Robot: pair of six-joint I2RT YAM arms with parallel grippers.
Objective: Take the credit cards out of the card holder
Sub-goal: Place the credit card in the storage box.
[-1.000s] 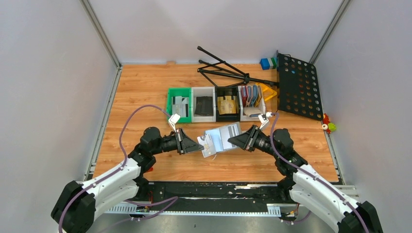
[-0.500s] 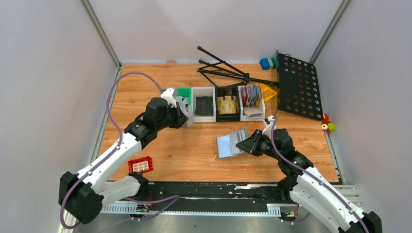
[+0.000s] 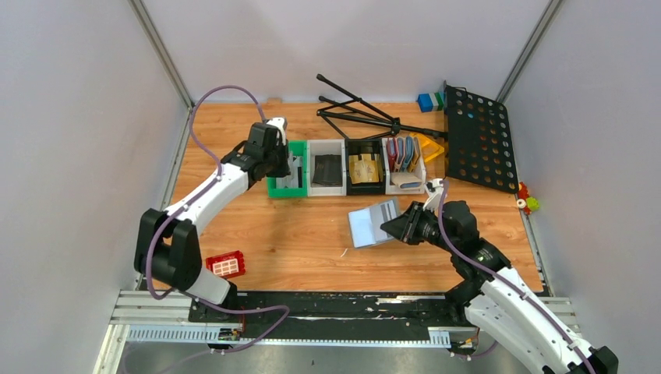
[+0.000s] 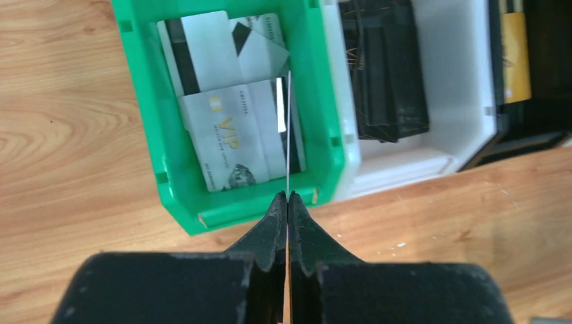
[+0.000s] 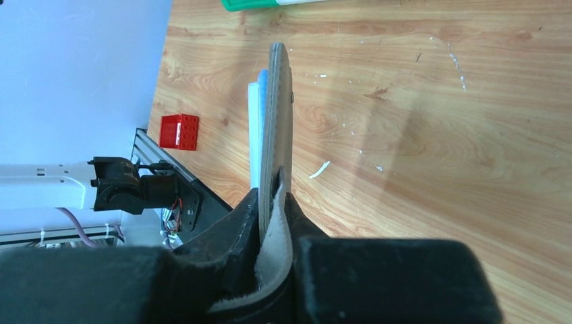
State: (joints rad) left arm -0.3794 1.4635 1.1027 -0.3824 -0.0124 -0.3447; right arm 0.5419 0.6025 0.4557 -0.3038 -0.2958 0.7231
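My left gripper (image 4: 288,196) is shut on a thin credit card (image 4: 288,128), seen edge-on, held over the green bin (image 4: 152,148). Several silver-white credit cards (image 4: 229,145) lie flat in that bin. In the top view the left gripper (image 3: 284,160) is over the green bin (image 3: 274,187). My right gripper (image 5: 276,196) is shut on the grey-blue card holder (image 5: 278,121), held edge-on above the table. In the top view the right gripper (image 3: 399,226) grips the holder (image 3: 372,223) by its right side, the holder opened with pale pockets showing.
Right of the green bin stand a white bin with a black flat item (image 3: 326,167), a black bin with a tan-gold item (image 3: 364,169) and a white bin of upright red and blue holders (image 3: 401,154). A black stand (image 3: 477,136) lies far right. A red brick (image 3: 226,265) sits front left.
The left arm has swung from the holder at the table's middle out to the green bin, carrying a card. The right gripper has kept the holder and shifted it slightly right.
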